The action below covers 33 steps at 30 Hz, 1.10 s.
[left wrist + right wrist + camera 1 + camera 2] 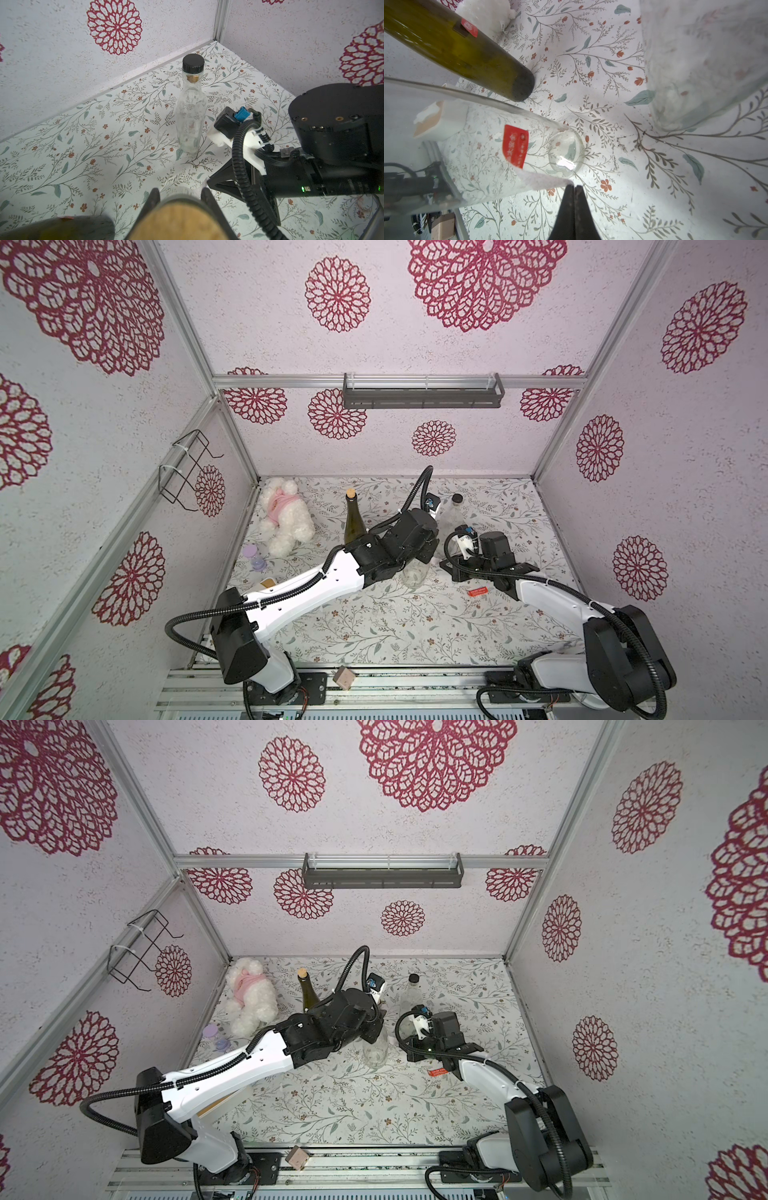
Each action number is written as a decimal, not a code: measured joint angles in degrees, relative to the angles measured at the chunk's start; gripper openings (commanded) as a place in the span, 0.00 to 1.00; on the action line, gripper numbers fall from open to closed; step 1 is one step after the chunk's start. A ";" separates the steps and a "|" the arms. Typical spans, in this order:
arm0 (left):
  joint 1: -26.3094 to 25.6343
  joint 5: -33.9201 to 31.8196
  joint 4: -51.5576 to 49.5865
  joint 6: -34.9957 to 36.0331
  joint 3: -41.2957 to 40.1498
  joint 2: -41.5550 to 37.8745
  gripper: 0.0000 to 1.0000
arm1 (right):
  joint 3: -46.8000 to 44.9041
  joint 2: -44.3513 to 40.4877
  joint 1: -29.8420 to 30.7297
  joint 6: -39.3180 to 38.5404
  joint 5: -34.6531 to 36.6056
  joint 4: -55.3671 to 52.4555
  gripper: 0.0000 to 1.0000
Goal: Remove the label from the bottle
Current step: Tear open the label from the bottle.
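A clear glass bottle (483,133) with a cork top (180,220) stands on the floral table, in both top views near the middle (415,574) (376,1052). My left gripper (180,192) is shut round its neck from above. A red label (515,145) sticks to the bottle's side, and its white-backed edge (544,180) is peeled away and runs to the tips of my right gripper (574,186), which is shut on that edge. In a top view the right gripper (446,564) sits low, just right of the bottle.
A green wine bottle (353,522) with its own red label (469,28) and a black-capped clear bottle (191,108) stand close behind. A loose red label (478,592) lies on the table. A plush toy (284,518) and a purple object (255,558) lie at the left.
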 measured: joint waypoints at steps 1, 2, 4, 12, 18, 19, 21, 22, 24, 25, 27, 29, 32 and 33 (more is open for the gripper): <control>0.00 0.02 0.00 0.02 0.00 0.00 0.29 | 0.00 0.07 -0.04 0.00 0.02 -0.07 0.00; -0.02 0.07 0.00 0.02 0.00 -0.02 0.29 | 0.00 0.11 -0.07 -0.02 0.02 -0.15 0.00; -0.11 0.13 0.00 0.07 0.00 -0.02 0.29 | 0.02 0.28 -0.13 -0.02 0.02 -0.22 0.00; -0.26 0.20 0.02 0.20 -0.02 -0.02 0.28 | 0.63 0.70 -0.28 0.00 0.11 -0.26 0.00; -0.26 0.24 0.02 0.24 -0.02 -0.02 0.29 | 0.63 0.70 -0.37 0.00 0.11 -0.26 0.00; -0.26 0.26 0.02 0.24 -0.02 -0.02 0.28 | 0.63 0.70 -0.37 0.00 0.11 -0.24 0.00; -0.31 0.28 0.02 0.24 -0.02 -0.02 0.28 | 0.63 0.81 -0.42 -0.02 0.11 -0.24 0.00; -0.31 0.31 0.02 0.24 -0.02 -0.02 0.28 | 0.63 0.94 -0.44 -0.02 0.11 -0.24 0.00; -0.31 0.31 0.02 0.24 -0.02 -0.02 0.29 | 0.63 1.31 -0.59 0.00 0.11 -0.24 0.00; -0.31 0.33 0.02 0.24 -0.02 -0.02 0.28 | 0.63 1.46 -0.63 0.00 0.11 -0.22 0.00; -0.31 0.35 0.02 0.26 -0.02 -0.02 0.29 | 0.66 1.68 -0.72 0.00 0.11 -0.20 0.00; -0.31 0.35 0.02 0.26 -0.02 -0.02 0.29 | 0.63 1.81 -0.81 0.00 0.11 -0.20 0.00; -0.33 0.35 0.02 0.26 -0.02 -0.02 0.29 | 0.63 1.84 -0.90 0.00 0.11 -0.17 0.00; -0.33 0.35 0.02 0.26 -0.02 -0.02 0.28 | 0.63 1.84 -0.92 0.00 0.11 -0.17 0.00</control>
